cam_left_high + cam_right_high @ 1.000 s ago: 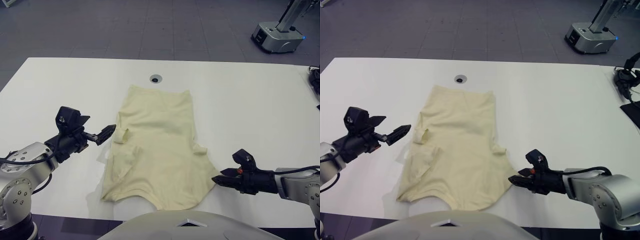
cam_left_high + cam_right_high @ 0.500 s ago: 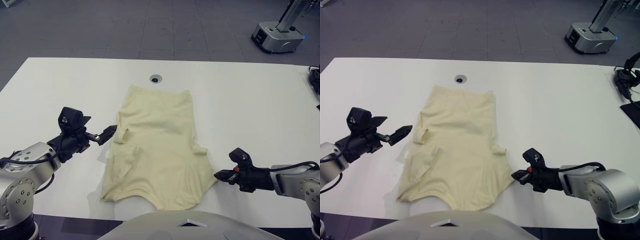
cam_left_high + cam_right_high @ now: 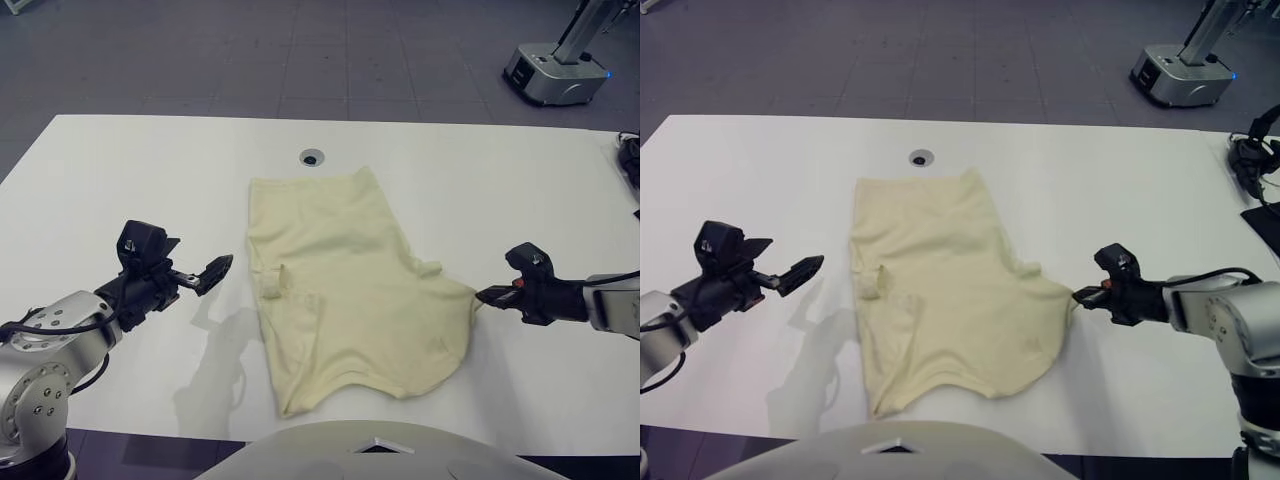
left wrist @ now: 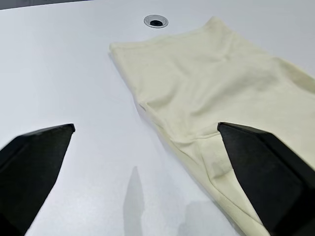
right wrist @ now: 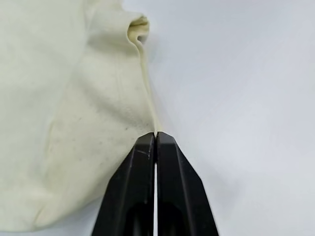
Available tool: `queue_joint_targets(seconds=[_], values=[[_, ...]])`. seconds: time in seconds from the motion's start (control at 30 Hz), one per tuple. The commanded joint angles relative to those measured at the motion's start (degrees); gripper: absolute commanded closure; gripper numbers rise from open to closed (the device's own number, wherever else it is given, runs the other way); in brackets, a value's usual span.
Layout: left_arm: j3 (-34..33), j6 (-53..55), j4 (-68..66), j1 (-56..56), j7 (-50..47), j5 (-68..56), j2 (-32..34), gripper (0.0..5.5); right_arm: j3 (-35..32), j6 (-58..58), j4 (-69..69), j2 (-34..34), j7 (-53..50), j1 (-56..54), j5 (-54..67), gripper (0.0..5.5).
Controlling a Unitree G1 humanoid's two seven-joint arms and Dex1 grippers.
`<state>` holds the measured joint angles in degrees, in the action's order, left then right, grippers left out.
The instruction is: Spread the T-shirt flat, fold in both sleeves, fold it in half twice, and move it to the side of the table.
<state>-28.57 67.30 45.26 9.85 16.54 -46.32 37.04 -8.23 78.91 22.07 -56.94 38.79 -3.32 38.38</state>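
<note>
One left pincer (image 3: 220, 268) hovers over the white tabletop (image 3: 120, 170) with its two dark fingers spread apart and nothing between them. Just to its right, and apart from it, lies the single pale yellow T-shirt (image 3: 350, 280). The shirt sits between the two pincers, its straight hem at the far end and its near end rumpled and uneven. A small fold (image 3: 275, 290) stands up along the shirt edge that faces the left pincer. One short sleeve (image 3: 430, 268) curls up just beside the right pincer (image 3: 483, 295). That pincer is closed on the thin edge of the T-shirt, with the cloth drawn to a point at its tips. Beyond the shirt's far hem, between the pincers, one round grommet hole (image 3: 312, 157) is set in the tabletop. Past the right pincer, on the floor, stands one grey wheeled base (image 3: 555, 75).
</note>
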Motion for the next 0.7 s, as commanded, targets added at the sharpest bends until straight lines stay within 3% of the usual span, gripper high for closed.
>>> queue_joint_targets(seconds=[0.03, 0.27, 0.6, 0.7], values=[[-0.3, -0.4, 1.4, 1.8, -0.8, 0.1, -0.8, 0.10, 0.0, 2.5, 5.5, -1.9, 2.5, -2.1, 3.6, 5.47], [0.4, -1.1, 1.5, 1.9, -1.7, -0.3, -1.2, 0.10, -1.0, 10.2, 14.5, 3.1, 1.7, -6.9, 11.2, 5.47], [4.8, -1.3, -2.0, -3.6, -0.3, 0.1, 1.2, 0.10, 7.1, 13.5, 16.7, 23.0, -10.8, -9.3, 12.3, 5.47], [6.3, -1.3, -3.0, -5.0, 0.4, 0.5, 2.1, 0.10, 8.4, 13.5, 15.4, 26.8, -14.5, -8.8, 10.3, 4.95]])
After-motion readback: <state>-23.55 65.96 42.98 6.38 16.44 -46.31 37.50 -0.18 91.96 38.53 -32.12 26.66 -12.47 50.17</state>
